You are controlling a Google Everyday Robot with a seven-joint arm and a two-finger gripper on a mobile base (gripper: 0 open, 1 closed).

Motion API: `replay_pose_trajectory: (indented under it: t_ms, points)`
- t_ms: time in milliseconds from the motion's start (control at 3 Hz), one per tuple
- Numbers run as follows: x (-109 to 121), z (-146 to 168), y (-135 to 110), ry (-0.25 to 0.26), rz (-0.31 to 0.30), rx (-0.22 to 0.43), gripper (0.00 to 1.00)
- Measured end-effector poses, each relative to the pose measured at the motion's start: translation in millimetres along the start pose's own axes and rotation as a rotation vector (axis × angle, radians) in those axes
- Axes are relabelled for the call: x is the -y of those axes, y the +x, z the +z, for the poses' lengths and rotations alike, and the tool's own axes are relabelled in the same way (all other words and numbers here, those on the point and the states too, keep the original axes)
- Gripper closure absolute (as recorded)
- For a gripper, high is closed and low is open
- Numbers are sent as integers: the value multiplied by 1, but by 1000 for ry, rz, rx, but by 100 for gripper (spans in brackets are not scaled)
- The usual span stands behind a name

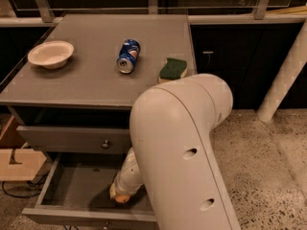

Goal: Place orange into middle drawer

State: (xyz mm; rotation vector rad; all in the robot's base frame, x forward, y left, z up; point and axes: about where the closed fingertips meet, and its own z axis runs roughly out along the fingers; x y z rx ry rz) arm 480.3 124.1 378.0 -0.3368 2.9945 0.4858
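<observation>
Under the grey cabinet top, my gripper is sitting inside the open middle drawer, right at the orange, clamped or released I can't tell; probably placing, next calling for backing out.

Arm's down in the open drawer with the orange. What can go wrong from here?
1. The hand sits low in the middle drawer, near its front wall, with the orange at its tip. Let go there, the round fruit may roll.
2. The forearm passes in front of the upper drawer. Lifting straight up could knock its front.
</observation>
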Motion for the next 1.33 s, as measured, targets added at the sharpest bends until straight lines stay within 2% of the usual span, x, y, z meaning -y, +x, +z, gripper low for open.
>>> replay_pose_trajectory:
  t_ms: [333, 1000, 1333]
  points:
    - [0, 0, 0, 0, 0, 0, 51]
    - [0, 0, 0, 0, 0, 0, 0]
    - [0, 0, 0, 0, 0, 0, 0]
